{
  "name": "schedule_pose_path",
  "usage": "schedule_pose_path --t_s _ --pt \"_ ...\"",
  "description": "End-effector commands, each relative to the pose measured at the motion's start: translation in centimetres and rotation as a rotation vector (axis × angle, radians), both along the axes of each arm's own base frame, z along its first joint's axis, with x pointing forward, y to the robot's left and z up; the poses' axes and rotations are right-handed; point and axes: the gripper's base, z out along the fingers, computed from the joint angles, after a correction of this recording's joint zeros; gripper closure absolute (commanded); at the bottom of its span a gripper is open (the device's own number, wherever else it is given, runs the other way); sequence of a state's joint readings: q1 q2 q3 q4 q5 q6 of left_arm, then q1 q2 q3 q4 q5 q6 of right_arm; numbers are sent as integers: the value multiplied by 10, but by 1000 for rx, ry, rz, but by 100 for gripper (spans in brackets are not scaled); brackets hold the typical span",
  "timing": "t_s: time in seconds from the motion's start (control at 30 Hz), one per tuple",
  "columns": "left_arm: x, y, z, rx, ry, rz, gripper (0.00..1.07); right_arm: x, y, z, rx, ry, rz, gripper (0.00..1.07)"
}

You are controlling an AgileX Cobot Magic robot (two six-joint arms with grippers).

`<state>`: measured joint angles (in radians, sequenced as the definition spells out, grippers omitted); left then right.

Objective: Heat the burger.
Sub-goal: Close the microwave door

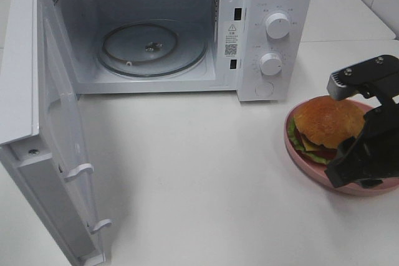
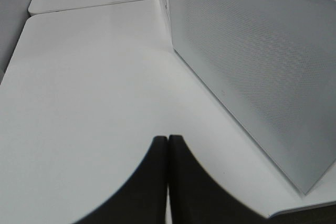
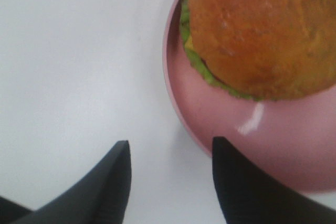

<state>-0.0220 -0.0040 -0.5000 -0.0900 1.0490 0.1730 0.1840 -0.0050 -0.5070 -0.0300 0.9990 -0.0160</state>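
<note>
the burger (image 1: 328,122) sits on a pink plate (image 1: 312,166) on the white table (image 1: 206,179), off to the right of the microwave (image 1: 187,29), whose door (image 1: 37,123) hangs wide open at its left side; the right gripper (image 3: 170,174) hovers at the plate's near edge with its fingers spread, one over the rim, one over bare table, pinching nothing. the left gripper (image 2: 168,171) has its fingers pressed together, beside the microwave's perforated side.
</note>
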Motion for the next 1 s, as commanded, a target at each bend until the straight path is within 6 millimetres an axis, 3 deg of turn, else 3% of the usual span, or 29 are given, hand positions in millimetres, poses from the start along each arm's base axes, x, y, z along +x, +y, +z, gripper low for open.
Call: schedule_pose_path --t_s 0.03,1.0 --pt "-2 0 0 -11 -31 -1 106 -3 -1 -1 -6 -18 4 45" --pt "-2 0 0 -11 -31 -1 106 -3 -1 -1 -6 -18 4 45"
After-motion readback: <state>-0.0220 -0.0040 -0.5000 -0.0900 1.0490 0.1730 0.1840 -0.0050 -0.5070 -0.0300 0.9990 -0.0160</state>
